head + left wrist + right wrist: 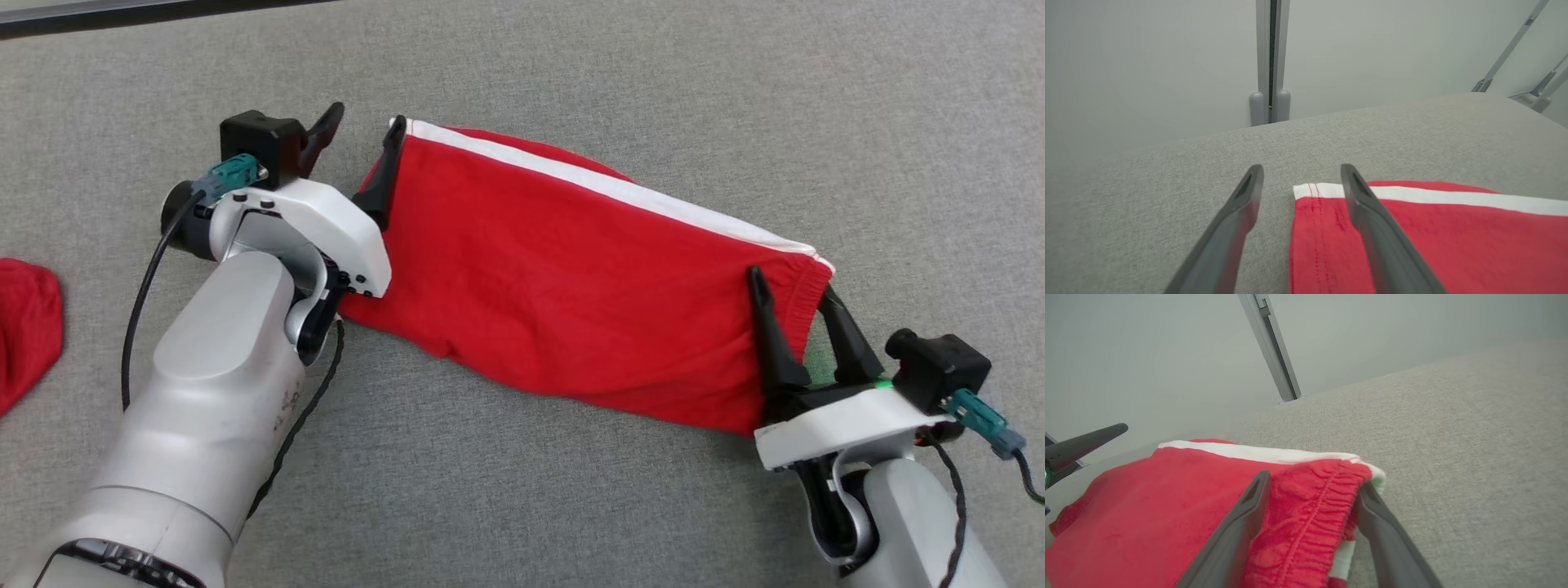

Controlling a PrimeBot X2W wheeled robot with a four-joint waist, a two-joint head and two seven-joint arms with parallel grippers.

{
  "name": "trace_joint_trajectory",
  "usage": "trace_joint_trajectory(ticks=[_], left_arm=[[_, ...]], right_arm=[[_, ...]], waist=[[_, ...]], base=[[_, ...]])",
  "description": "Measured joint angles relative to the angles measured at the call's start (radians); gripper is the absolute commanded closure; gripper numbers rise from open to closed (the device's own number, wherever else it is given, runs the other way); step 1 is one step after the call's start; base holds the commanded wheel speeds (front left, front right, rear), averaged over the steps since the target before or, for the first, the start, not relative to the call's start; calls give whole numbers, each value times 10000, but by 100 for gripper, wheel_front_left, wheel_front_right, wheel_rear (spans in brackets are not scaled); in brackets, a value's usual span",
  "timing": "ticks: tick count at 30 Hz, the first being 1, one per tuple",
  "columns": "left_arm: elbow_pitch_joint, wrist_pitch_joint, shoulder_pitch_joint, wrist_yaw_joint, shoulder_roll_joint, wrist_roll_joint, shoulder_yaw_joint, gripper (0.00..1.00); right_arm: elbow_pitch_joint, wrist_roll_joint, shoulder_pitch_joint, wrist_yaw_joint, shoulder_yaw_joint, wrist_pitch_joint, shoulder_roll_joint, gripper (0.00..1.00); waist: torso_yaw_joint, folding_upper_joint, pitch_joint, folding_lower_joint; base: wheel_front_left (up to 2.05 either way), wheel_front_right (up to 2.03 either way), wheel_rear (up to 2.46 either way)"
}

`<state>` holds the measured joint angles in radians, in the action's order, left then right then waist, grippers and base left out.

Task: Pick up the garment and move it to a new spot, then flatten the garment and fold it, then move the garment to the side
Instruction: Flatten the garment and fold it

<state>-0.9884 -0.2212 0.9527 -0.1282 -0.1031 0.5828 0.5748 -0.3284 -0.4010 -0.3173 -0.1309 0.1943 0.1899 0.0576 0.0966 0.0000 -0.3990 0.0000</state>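
- Now, both pincers are spread wide and hold nothing: left gripper (366, 118) straddles the hem corner (1310, 196), one finger over the cloth and one over the bare grey surface (571, 65); right gripper (789, 282) has a finger on each side of the elastic waistband (1306, 506).
- Red shorts (571, 269) lie mid-surface between the two arms. They look folded lengthwise, with the white stripe (588, 184) along the far edge.
- Risk: the waistband is bunched between the right fingers, so a sideways pull-out would likely snag it and drag the fold open.
- Risk: the left inner finger sits right at the hem. Lift it straight, or you may flick the corner over.
- Risk: if you re-grip for the move aside and catch just the top layer, the layers would probably slide apart.
- Nearby: a second red cloth (24, 327) at the far left edge, well apart from the shorts. Moving the shorts that way could mix the two.
- Nearby: the left arm's black cable (143, 286) hangs loose over the surface but is not touching the shorts.
- Otherwise nothing blocks the far side or the right.
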Motion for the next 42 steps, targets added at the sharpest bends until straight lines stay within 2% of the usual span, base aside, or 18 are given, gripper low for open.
trace_joint_trajectory(ticks=[5, 10, 21, 31, 42], left_arm=[[278, -387, -324, 506, -104, -205, -454, 0], [2441, -405, -1515, 1164, -485, -771, -1559, 0], [5952, -405, -5153, 2245, -654, -1960, -3336, 0], [7185, -405, -7000, 2569, -757, -2700, -3570, 0], [7189, -405, -7175, 2518, -880, -2767, -3532, 0]], right_arm=[[738, 934, 473, 0, -581, 305, 286, 0], [1450, 1436, 801, 0, -995, 119, 272, 0], [2585, 2215, 1512, 0, -1421, -548, 286, 0], [2853, 2240, 1978, 0, -1384, -890, 318, 0], [2993, 2127, 2088, 0, -1453, -993, 316, 0]], waist=[[-207, 0, 169, 0], [-450, 0, 343, 0], [-912, 0, 1127, 0], [-1040, 0, 1670, 0], [-1048, 0, 1670, 0]], base=[[0, 0, 0], [0, 0, 0], [0, 0, 0], [0, 0, 0], [0, 0, 0]])
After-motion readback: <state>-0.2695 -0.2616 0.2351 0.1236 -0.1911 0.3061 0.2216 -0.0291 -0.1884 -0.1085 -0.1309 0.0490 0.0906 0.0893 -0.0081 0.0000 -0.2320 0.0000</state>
